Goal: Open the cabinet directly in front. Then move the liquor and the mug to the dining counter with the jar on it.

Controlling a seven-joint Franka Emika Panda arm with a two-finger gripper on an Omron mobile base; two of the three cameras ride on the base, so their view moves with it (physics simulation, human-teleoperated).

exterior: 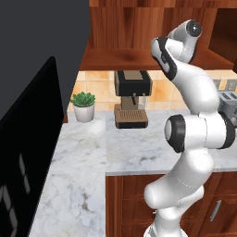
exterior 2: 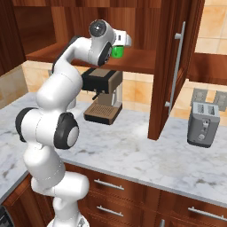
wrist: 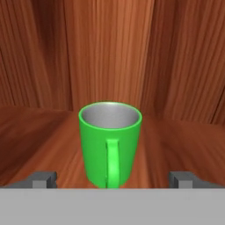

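While the gripper (wrist: 112,179) stands fully open and empty, keep the mug (wrist: 110,143) centred — handle facing you — and advance before closing.

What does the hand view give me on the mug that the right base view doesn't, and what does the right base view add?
Hand view: the mug stands upright on the cabinet shelf, its loop handle facing the camera, its inside pale and empty, with the open fingers wide apart on either side and not touching it.

Right base view: the open cabinet door, the coffee machine and the toaster on the worktop.

Both: the green mug on the wooden shelf.
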